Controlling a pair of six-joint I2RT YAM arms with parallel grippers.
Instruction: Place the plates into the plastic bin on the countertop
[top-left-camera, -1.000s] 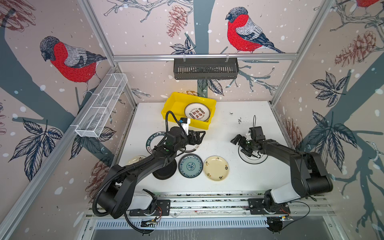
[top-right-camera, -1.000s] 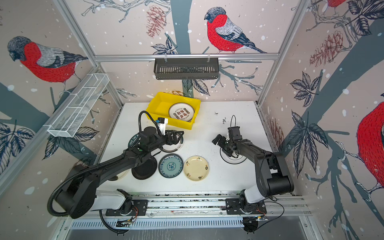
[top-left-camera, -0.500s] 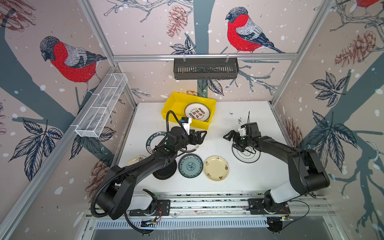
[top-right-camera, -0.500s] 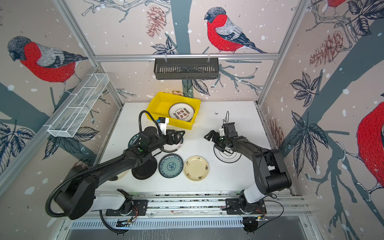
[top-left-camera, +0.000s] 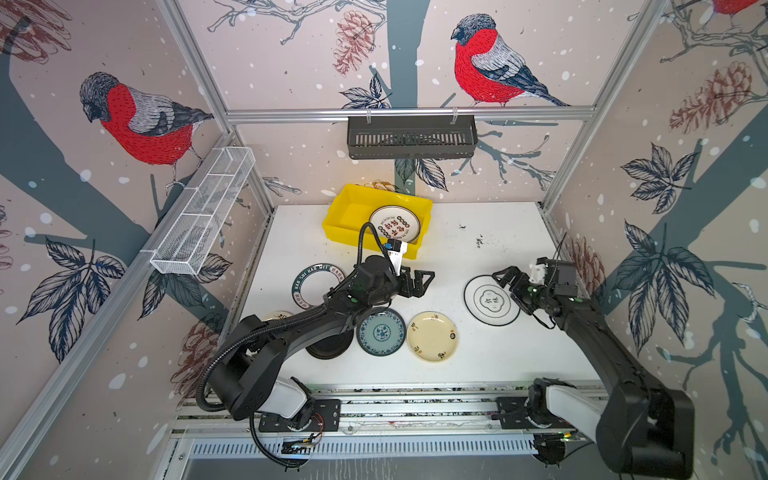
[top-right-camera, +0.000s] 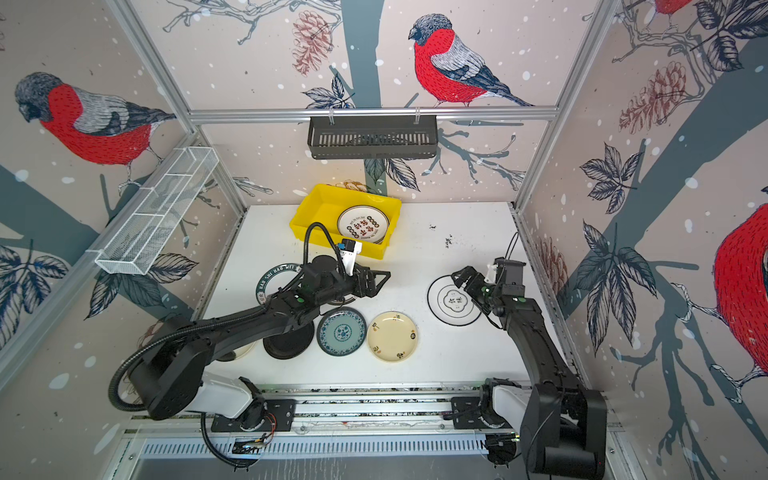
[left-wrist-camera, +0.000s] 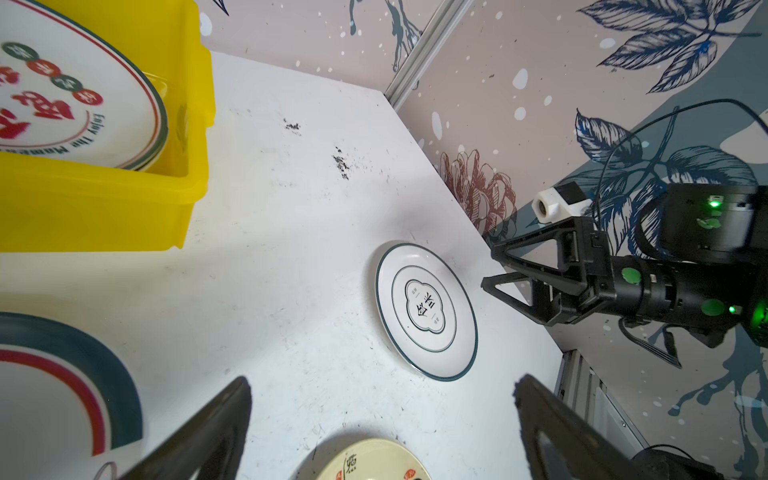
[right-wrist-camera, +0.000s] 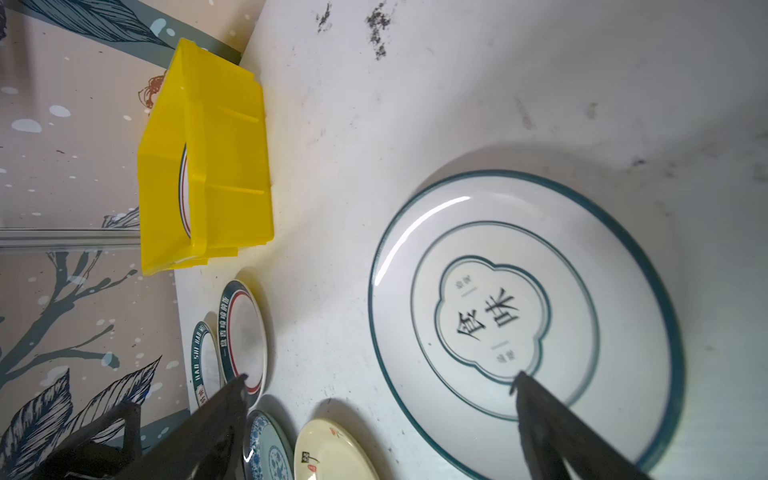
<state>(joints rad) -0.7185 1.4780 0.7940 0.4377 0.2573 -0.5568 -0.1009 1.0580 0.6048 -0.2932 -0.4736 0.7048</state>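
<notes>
Both gaping and empty, left gripper (top-left-camera: 424, 283) moves rightward while right gripper (top-left-camera: 509, 284) hovers over white plate (top-left-camera: 486, 301), needing a rim pinch toward bin (top-left-camera: 351, 210).

Our left arm (top-left-camera: 291, 326) and right arm (top-left-camera: 602, 345) are matte black on white base housings (top-left-camera: 286, 401). A ribbed black hose (top-left-camera: 200, 386) trails the left one, and green lights (left-wrist-camera: 758, 309) glow behind our right gripper (left-wrist-camera: 487, 269).

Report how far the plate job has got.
Done: a red-character plate is in the bin. In hand: nothing; left gripper and right gripper open, the right by the white plate. Left: that, cream plate, blue plate, black plate, lettered plates on the countertop.
</notes>
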